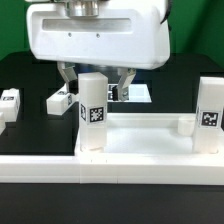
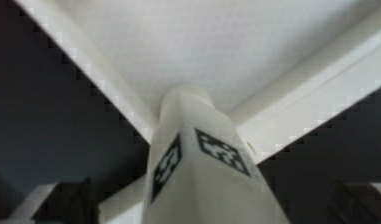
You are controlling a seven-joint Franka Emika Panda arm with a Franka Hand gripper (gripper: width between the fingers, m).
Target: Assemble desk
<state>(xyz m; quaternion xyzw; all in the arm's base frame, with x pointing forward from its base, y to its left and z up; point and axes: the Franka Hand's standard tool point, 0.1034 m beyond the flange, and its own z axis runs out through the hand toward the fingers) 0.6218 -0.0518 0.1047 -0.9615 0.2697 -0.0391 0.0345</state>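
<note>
The white desk top lies at the front with its raised rim up. One white leg with a tag stands upright at its corner on the exterior view's left. A second leg stands at the right corner. My gripper hangs over the left leg, with a finger on each side of the leg's top. The jaws are open, with a gap on each side. In the wrist view the leg rises between my fingers, my gripper straddles it, and the desk top lies beyond.
Two loose white legs lie on the black table, one just left of the gripper and one at the exterior view's far left. The marker board lies behind the gripper.
</note>
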